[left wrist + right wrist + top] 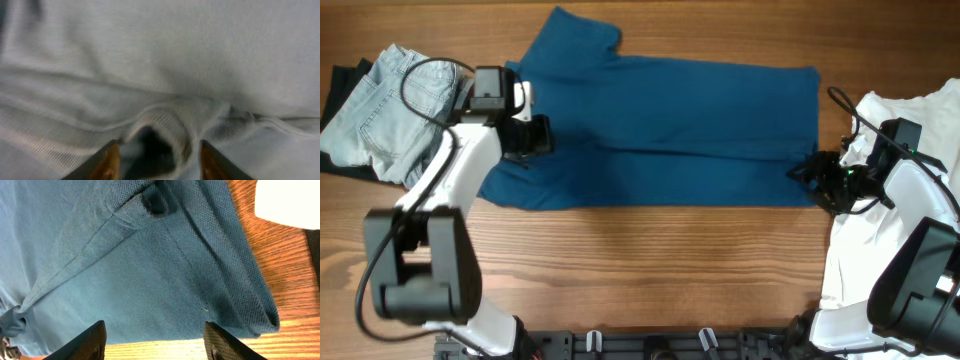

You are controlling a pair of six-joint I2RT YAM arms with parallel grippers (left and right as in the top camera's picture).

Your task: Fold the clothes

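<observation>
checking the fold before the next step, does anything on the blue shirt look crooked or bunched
Yes. On the blue shirt the sleeve juts past the top edge at the left, the lower left edge runs slanted, and in the right wrist view the hem corner curls over itself.

Blurred all over in the left wrist view: shirt [165,60] washed to grey, weave barely readable, left fingers [107,162] cropped by the bottom edge. Right fingers [87,342] cropped the same way (upper ends only showing). Overhead, white garment [850,260] cut by the right edge; dark cloth [340,88] mostly buried under jeans [390,100].
</observation>
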